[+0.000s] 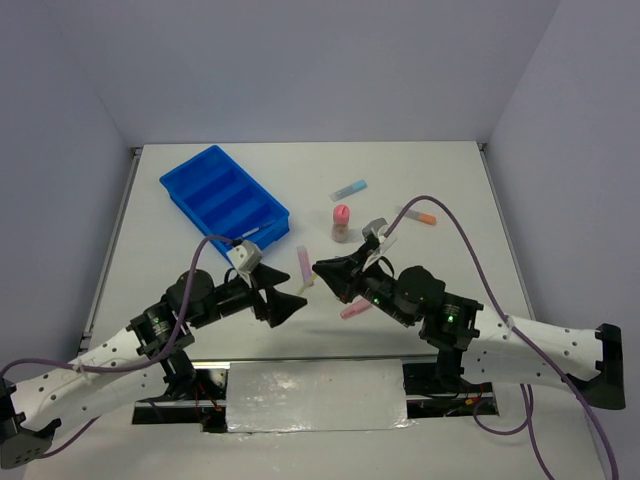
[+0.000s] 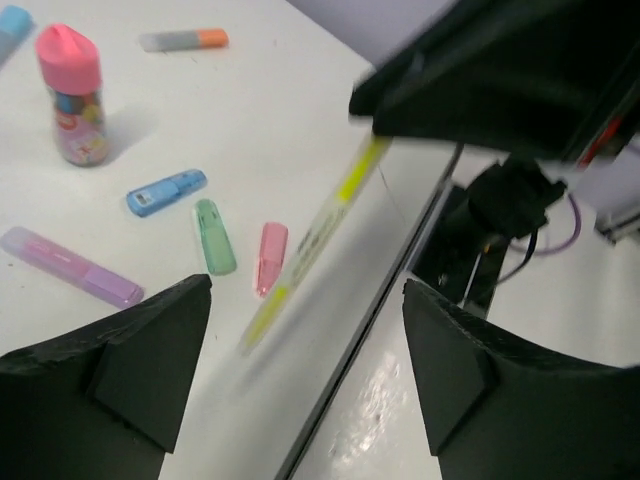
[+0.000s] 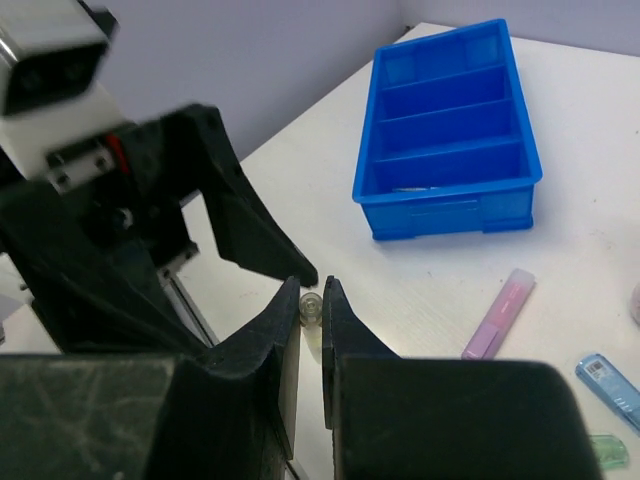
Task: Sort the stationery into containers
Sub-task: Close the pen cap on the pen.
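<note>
My right gripper (image 1: 319, 268) is shut on a thin yellow stick (image 2: 322, 232) that hangs slanted above the table; its round end shows between my right gripper's (image 3: 311, 291) tips. My left gripper (image 1: 292, 288) is open and empty, facing the right one; in its own view my left gripper (image 2: 307, 292) sits just below the stick. The blue four-compartment tray (image 1: 178, 186) stands at the far left and also shows in the right wrist view (image 3: 450, 215). On the table lie a pink-capped bottle (image 1: 341, 222), a blue stick (image 1: 349, 189), a grey-orange stick (image 1: 420, 214), a purple stick (image 1: 303, 262) and a pink stick (image 1: 355, 311).
The left wrist view shows the bottle (image 2: 70, 95), blue stick (image 2: 165, 192), green stick (image 2: 214, 236), pink stick (image 2: 270, 256) and purple stick (image 2: 70, 266) close together on the table. A thin item (image 1: 250, 234) lies in the tray's near compartment.
</note>
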Available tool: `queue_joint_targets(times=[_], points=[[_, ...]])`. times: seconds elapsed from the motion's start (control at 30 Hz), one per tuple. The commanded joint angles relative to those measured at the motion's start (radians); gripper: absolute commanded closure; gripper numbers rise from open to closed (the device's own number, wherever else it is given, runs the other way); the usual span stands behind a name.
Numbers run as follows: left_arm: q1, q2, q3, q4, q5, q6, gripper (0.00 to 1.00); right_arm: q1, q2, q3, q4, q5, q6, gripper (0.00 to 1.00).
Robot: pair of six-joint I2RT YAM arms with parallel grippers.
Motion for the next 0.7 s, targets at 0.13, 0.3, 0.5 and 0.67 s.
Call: queue_joint_targets(times=[0.13,0.3,0.5,0.67], points=[[-0.001,0.026,-0.016,0.153,0.262,0.101,0.09,-0.008,-0.04,0.117,-0.146,-0.071,-0.006,1.0],[-0.003,0.072,-0.004,0.183,0.285,0.098,0.16,-0.008,-0.027,0.142,-0.137,-0.129,0.005,1.0],[-0.001,0.107,0.002,0.193,0.288,0.099,0.73,-0.008,-0.007,0.157,-0.13,-0.179,0.017,1.0],[-0.001,0.092,0.004,0.197,0.276,0.087,1.0,-0.008,0.004,0.153,-0.124,-0.185,0.013,1.0]])
